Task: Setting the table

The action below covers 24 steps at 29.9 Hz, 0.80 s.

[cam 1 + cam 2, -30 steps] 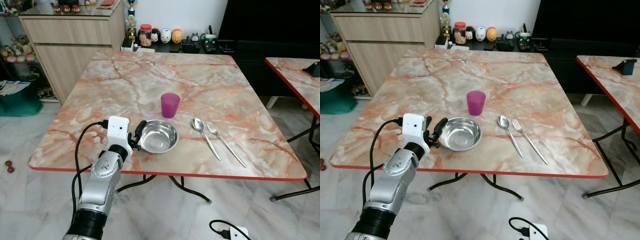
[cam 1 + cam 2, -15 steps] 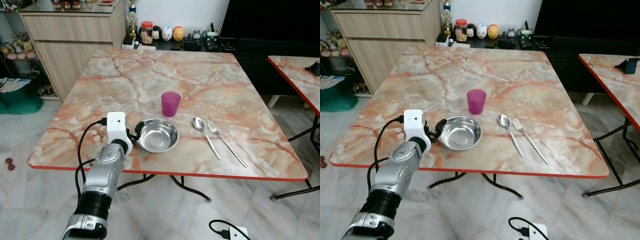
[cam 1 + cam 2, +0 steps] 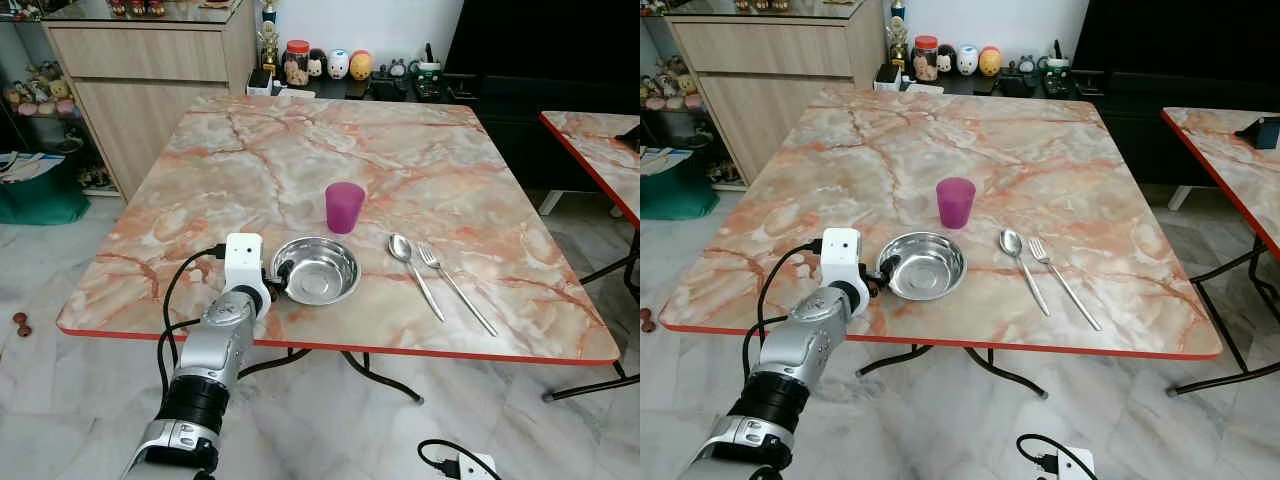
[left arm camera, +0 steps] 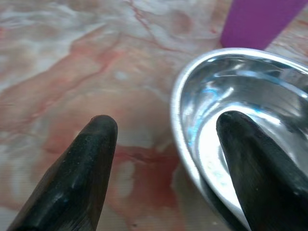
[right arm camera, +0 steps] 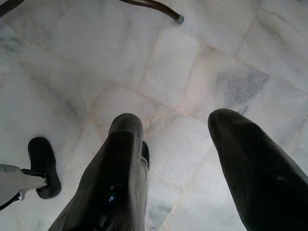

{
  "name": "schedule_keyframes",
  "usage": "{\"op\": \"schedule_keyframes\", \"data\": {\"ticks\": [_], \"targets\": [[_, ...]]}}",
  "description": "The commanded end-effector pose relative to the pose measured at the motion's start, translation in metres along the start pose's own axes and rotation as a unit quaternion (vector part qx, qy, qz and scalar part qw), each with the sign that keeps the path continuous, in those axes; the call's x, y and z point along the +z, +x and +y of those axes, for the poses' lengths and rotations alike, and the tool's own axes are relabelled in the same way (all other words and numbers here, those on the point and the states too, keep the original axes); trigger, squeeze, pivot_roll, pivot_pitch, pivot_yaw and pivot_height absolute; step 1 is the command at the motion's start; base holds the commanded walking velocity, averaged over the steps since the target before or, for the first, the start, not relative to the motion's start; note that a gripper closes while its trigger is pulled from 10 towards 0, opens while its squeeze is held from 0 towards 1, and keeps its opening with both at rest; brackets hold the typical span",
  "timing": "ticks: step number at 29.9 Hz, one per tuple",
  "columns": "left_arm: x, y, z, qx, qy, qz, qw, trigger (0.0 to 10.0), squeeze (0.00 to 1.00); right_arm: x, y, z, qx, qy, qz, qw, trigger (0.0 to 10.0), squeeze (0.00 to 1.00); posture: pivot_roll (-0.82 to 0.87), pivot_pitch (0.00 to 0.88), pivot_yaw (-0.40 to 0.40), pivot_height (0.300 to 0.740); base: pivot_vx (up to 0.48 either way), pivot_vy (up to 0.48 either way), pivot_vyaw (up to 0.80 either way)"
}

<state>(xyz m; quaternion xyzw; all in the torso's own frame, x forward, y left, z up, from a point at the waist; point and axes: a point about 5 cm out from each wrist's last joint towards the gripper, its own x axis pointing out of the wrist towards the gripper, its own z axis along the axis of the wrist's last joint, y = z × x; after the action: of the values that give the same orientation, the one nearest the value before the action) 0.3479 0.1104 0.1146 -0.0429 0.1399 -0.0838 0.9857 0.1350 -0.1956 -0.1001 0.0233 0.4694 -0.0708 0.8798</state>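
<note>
A steel bowl [image 3: 316, 270] sits near the front edge of the marble table [image 3: 300, 130]. A purple cup [image 3: 344, 206] stands just behind it. To its right lie a spoon [image 3: 412, 268] and a fork [image 3: 455, 288], side by side. My left gripper [image 3: 275, 278] is at the bowl's left rim and open. In the left wrist view the gripper [image 4: 166, 125] straddles the rim, with one finger over the inside of the bowl [image 4: 250, 91] and the other over the tabletop. My right gripper [image 5: 173, 125] hangs open above the floor.
A second marble table [image 3: 590, 150] stands close on the right. A wooden cabinet [image 3: 140, 80] is at the back left, and a low dark shelf with jars and figurines [image 3: 330, 65] runs behind the table. The white housing and cable [image 3: 455, 462] of my right wrist are above the tiled floor.
My left forearm has swung slightly and settled lower, with its gripper staying at the bowl's left rim. The bowl, cup, spoon and fork have stayed put.
</note>
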Motion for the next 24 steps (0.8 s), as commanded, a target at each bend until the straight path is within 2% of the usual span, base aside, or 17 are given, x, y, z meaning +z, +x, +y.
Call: {"op": "schedule_keyframes", "data": {"ticks": [1,6,13,24], "targets": [[0.0034,0.0012,-0.0064,-0.014,0.005,0.003,1.000,10.0,0.00,-0.0013,-0.0002,-0.0015,-0.001,-0.001,0.005,1.000,10.0,0.00,0.14,0.000,-0.063,0.731,0.000,0.000,0.00],[0.0075,0.0024,-0.0116,-0.031,0.019,0.008,0.999,10.0,0.00,-0.0012,-0.0002,-0.0014,0.000,-0.001,0.005,1.000,10.0,0.00,0.14,0.000,-0.062,0.731,0.000,0.000,0.00],[0.0055,0.0052,-0.0104,-0.017,0.037,0.024,0.999,10.0,0.00,-0.0015,-0.0002,-0.0008,0.001,-0.001,0.006,1.000,10.0,0.00,0.13,0.000,-0.056,0.731,0.000,0.000,0.00],[-0.0011,0.0067,-0.0115,-0.006,0.035,0.039,0.999,10.0,0.00,-0.0020,-0.0002,-0.0004,0.002,-0.001,0.007,1.000,10.0,0.00,0.12,0.000,-0.051,0.731,0.000,0.000,0.00]]}}
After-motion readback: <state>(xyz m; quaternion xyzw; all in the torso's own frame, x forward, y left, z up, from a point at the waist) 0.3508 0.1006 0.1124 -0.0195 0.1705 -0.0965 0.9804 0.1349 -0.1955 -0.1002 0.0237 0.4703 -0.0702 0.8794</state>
